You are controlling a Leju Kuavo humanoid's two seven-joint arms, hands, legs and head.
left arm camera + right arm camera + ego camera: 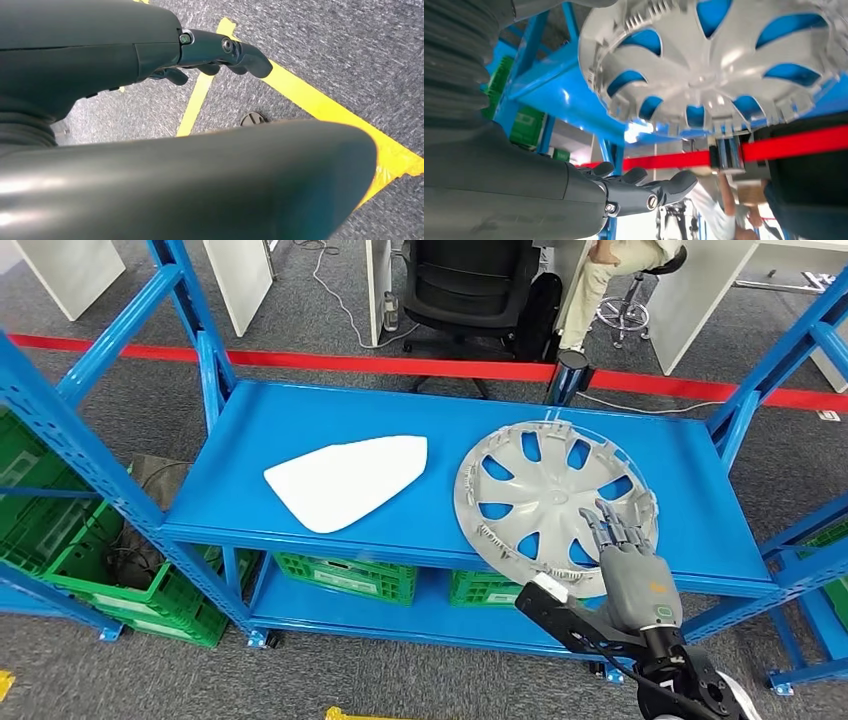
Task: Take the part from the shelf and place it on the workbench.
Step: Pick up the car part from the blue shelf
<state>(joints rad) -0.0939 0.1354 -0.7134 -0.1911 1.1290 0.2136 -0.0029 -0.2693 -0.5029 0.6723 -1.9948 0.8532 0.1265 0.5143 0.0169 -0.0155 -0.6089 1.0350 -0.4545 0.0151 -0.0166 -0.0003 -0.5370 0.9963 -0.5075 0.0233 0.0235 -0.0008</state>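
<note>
Right robot hand (628,562) open, empty, over hubcap (545,495) near edge; shelf (300,420) front unobstructed.

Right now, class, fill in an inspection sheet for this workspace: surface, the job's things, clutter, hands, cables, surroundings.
Surface: blue shelf, top deck carrying two parts.
Job's things: grey wheel cover lying flat on the deck's right side; white panel flat to its left, apart from it.
Clutter: green crates on the lower level.
Hands: right hand over the wheel cover's near rim, fingers extended, holding nothing; left hand hanging over the floor, fingers extended, holding nothing.
Cables: white cable on the carpet behind the shelf.
Surroundings: red barrier tape, black office chair, a seated person.
</note>
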